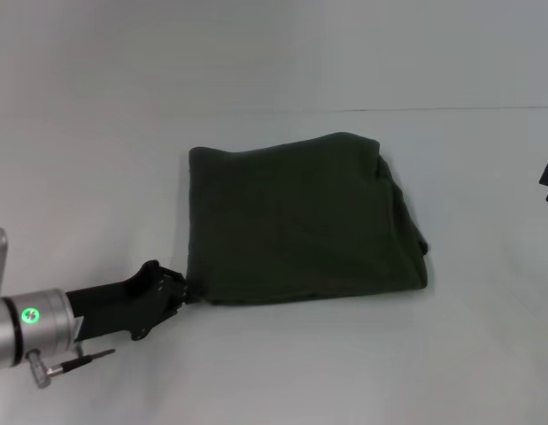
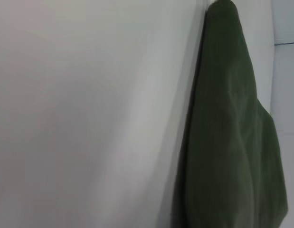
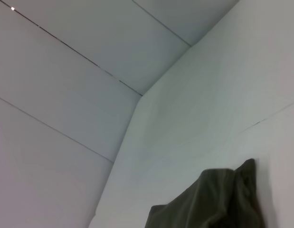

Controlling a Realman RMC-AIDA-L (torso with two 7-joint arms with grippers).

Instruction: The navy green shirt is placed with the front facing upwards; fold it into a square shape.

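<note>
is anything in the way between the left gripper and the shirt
Nothing visible. The left gripper sits right at the near-left corner of the navy green shirt, which lies folded on the bare white table.

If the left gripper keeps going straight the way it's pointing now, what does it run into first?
The left gripper points toward the near left corner of the navy green shirt and sits right at that edge in the head view. It would most likely meet that folded corner at once, though its height over the table is unclear.

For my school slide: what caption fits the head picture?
Left gripper at the near corner of the folded navy green shirt.
</note>
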